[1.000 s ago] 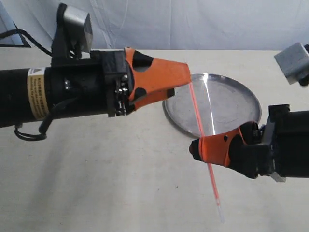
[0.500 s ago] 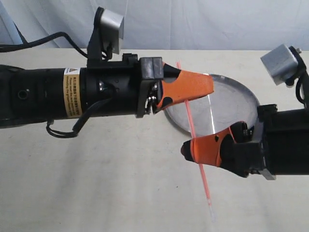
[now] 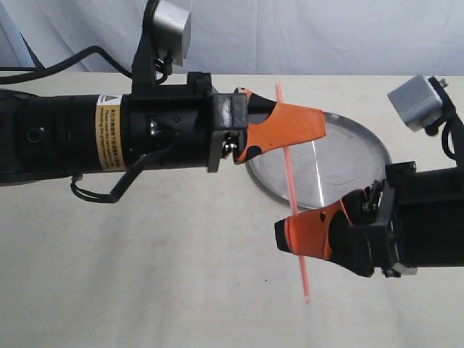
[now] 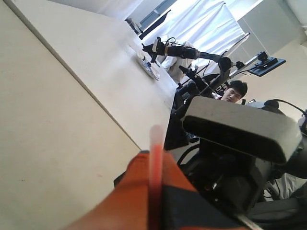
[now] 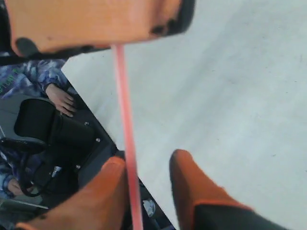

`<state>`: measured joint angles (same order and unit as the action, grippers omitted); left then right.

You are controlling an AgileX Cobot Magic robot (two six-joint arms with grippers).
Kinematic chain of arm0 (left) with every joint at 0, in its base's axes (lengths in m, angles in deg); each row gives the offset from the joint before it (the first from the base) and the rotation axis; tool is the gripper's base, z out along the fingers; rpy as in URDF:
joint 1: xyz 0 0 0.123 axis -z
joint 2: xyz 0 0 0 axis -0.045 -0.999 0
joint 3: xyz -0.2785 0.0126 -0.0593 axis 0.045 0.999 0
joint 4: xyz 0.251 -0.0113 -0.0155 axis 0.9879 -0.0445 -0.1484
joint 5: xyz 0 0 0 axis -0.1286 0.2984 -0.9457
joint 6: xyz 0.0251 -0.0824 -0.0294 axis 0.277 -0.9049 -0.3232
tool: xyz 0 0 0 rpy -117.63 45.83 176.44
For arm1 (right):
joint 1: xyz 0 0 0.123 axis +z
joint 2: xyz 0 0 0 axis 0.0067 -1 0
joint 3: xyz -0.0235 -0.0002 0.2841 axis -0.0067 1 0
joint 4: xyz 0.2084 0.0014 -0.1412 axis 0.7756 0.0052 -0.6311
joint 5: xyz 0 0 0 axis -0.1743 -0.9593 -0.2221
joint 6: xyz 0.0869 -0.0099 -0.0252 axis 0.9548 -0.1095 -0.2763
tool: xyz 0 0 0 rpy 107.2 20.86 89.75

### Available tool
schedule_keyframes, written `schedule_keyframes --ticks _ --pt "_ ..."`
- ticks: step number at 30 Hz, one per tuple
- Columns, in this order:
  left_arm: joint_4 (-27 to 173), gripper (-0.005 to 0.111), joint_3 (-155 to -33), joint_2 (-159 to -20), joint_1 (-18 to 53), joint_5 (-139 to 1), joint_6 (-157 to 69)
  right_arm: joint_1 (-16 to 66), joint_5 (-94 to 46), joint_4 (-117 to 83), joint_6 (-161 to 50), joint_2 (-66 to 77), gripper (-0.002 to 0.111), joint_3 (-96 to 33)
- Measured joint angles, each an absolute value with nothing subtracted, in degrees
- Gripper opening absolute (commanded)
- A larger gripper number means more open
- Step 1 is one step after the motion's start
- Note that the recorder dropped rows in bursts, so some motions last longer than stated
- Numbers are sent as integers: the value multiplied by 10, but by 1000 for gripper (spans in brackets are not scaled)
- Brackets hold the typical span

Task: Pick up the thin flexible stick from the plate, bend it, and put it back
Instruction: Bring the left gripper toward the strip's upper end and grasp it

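Note:
The thin flexible stick (image 3: 291, 181) is straight and held in the air, slanting from above the left fingers down past the right ones over the table in front of the plate (image 3: 355, 156). My left gripper (image 3: 313, 123) is shut on the stick's upper part, and a short end pokes out above it. In the left wrist view the stick (image 4: 155, 158) lies pinched between the orange fingers. My right gripper (image 3: 288, 236) is lower down. Its fingers (image 5: 189, 177) stand apart around the stick (image 5: 122, 96), which rests against one finger.
The plate holds nothing and shows a white glare streak (image 3: 317, 170). Both arms hover over the cream tabletop (image 3: 145, 275). A white curtain (image 3: 304, 36) closes off the back. Other robot stations and a person (image 4: 233, 91) show far off in the left wrist view.
The left arm has moved right towards the plate. The stick has shifted upward, its lower tip higher and its top now above the left fingers. The right gripper dropped slightly.

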<state>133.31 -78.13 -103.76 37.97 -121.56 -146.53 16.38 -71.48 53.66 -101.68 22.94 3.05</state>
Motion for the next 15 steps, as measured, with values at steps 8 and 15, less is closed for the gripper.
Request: schedule_keyframes --ticks 8,15 --pt "1326 0 -783 -1038 380 -1234 -1464 164 -698 488 -976 229 55 31" --pt "1325 0 -819 -1038 381 -1233 -1459 164 -683 488 -973 229 15 31"
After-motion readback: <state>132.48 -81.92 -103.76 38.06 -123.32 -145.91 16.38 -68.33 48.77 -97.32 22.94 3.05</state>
